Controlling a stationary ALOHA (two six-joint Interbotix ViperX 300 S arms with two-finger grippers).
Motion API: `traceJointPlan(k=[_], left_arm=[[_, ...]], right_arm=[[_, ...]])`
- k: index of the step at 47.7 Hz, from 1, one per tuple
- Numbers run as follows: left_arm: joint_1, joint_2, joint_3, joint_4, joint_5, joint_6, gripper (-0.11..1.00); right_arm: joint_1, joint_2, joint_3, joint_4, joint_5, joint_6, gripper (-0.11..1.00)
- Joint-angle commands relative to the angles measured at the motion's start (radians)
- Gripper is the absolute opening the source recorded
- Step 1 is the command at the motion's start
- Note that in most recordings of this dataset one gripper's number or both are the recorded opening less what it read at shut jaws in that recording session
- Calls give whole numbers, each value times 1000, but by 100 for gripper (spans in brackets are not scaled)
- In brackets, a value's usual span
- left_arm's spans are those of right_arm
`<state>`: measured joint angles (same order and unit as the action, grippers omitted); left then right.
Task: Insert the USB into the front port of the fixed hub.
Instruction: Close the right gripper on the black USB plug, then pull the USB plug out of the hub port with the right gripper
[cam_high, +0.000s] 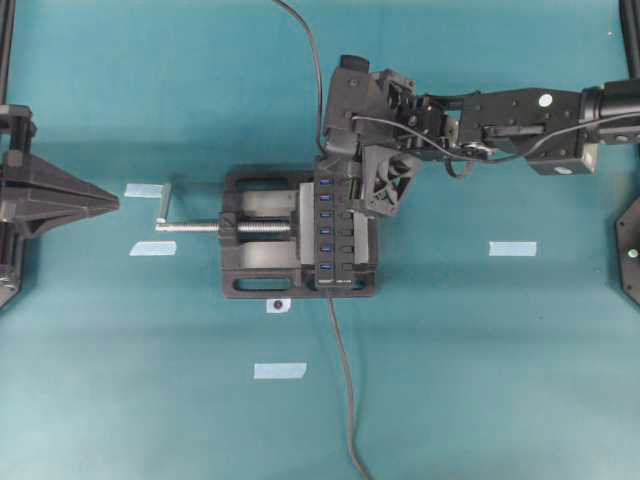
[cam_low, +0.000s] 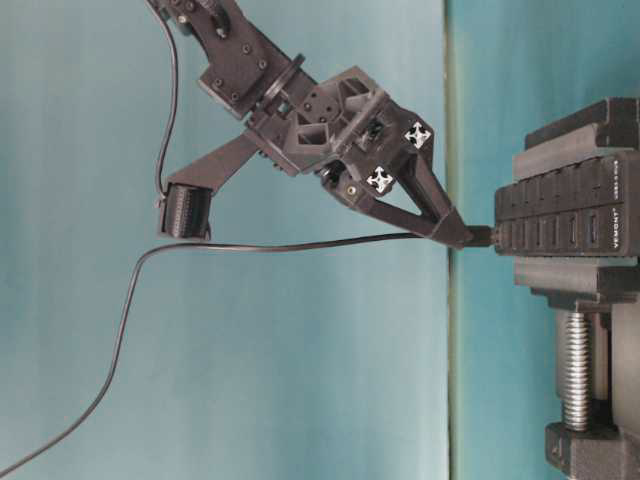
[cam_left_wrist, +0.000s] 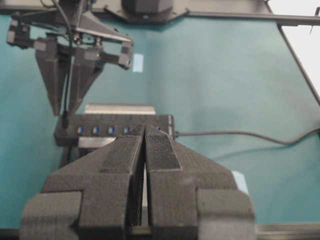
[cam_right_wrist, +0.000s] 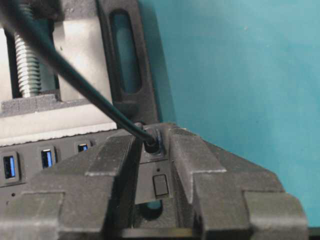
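The main risk is a skewed push: the right gripper pinches the USB between its 2 fingers right at the end port of the fixed hub, and if the plug sits slightly tilted in that pinch, pressing on could jam it against the port's rim or make it slip back between the pads. From the wrist view I cannot tell whether the plug is seated or only at the mouth of the port. The cable trails free from behind the plug and could tug it off line. The hub is clamped in the vise near the middle of the tabletop, so it should not shift.

The right arm reaches in from the right edge, across to the hub's far end, with the gripper angled down so its fingertips meet the hub's end face. The left gripper rests well back at the left edge, fingers pressed together on nothing, pointing toward the hub
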<state>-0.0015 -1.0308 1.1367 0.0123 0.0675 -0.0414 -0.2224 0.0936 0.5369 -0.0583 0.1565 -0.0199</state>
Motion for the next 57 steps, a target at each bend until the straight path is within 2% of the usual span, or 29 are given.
traceJointPlan(k=[1,18,46,57], left_arm=[[0,0,-6,3,-5,-2,0],[0,-17,-3,3,-5,-2,0],[0,-18,-2,3,-5,-2,0],[0,-18,-3,3,-5,-3,0]], right_arm=[[2,-32,-9,3,-8,-5,21],[9,-40,-11,26,-8,5,10],[20,-89,-14,34,0,29,10],[25,-117,-17,43,66,31,10]])
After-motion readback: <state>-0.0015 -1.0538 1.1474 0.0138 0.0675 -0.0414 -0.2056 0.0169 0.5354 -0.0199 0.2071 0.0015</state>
